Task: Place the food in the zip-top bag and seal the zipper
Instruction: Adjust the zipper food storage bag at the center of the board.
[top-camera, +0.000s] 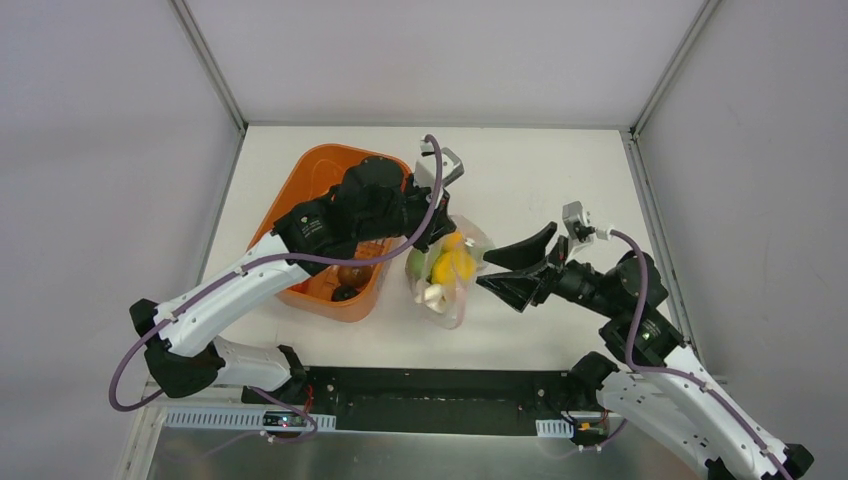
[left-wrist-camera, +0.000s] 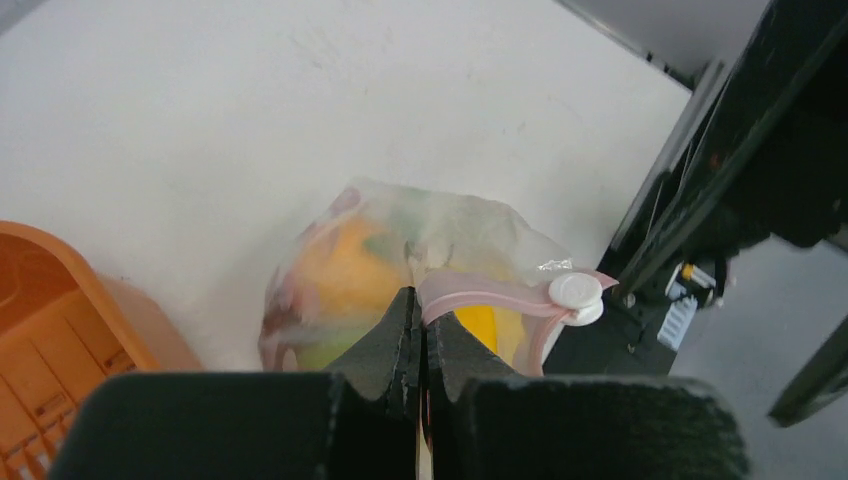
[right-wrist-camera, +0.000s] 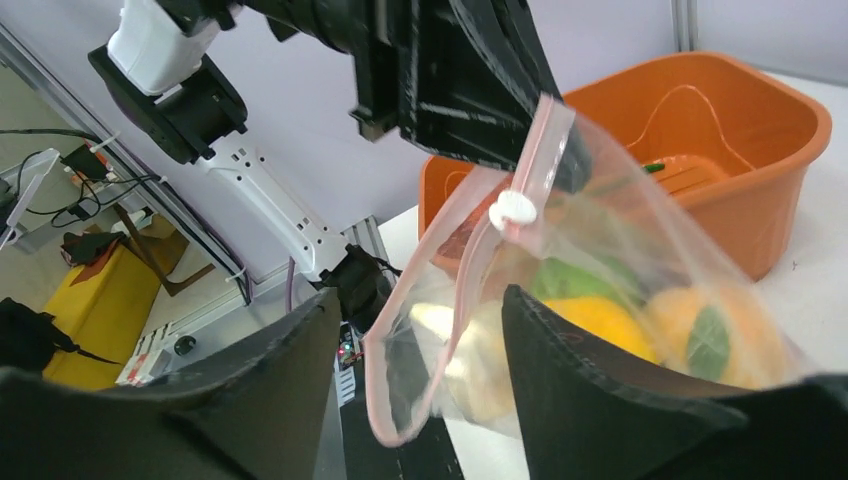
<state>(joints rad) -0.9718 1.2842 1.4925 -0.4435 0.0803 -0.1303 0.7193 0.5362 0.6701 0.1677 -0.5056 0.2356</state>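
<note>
Only partly done: brown toy fruits (top-camera: 352, 274) left in orange plastic basket (top-camera: 300, 180). Left gripper (left-wrist-camera: 420, 300) pinching unsealed pink zipper strip (left-wrist-camera: 490, 296), right gripper (top-camera: 484, 272) gaping.

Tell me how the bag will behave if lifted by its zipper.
Probably floppy: the bag is thin, crinkled film sagging below the left hand pinching its zipper. Likely bottom-heavy, since the food bulges low. The zipper is unsealed, so tilting may spill pieces.

The table (top-camera: 560, 180) is seen from high above its near edge. The zip-top bag (top-camera: 445, 272) (left-wrist-camera: 350, 260) (right-wrist-camera: 620, 250), framed closely by both wrist cameras, is shared by all views.
</note>
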